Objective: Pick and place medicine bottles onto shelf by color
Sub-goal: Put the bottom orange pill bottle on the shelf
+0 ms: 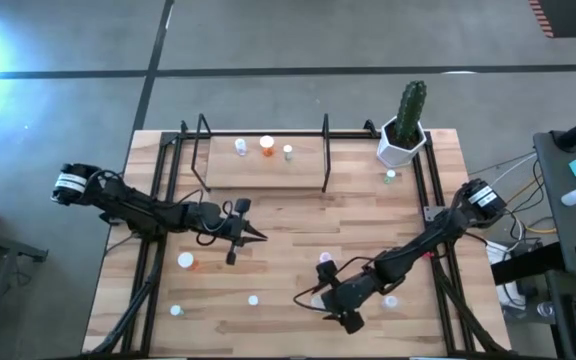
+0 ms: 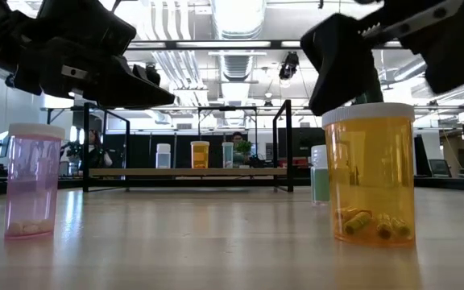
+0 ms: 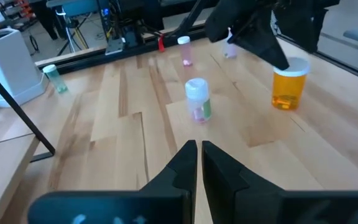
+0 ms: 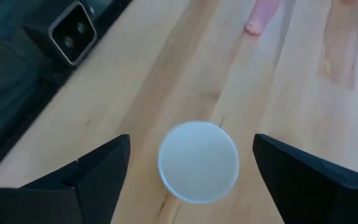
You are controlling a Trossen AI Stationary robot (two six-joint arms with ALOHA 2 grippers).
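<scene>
2 fingers of the right gripper (image 4: pixel 188 165) gape wide around an orange bottle (image 4: pixel 198 161); left gripper (image 3: pixel 199 163) closed, empty.

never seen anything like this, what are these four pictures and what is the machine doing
These are four cameras on one moment. Two dark robot arms work at a light wooden table. The overhead picture shows it all; another looks level across the tabletop; two sit on the arms' wrists. Small white-capped pill bottles stand scattered about, and three already stand on the low wooden shelf with black wire rails, beside a white pot holding a green cactus. The left gripper hovers mid-table, fingers shut, holding nothing. The right gripper has its fingers open, one each side of a white bottle cap, seen from above. It does not grip it yet.
</scene>
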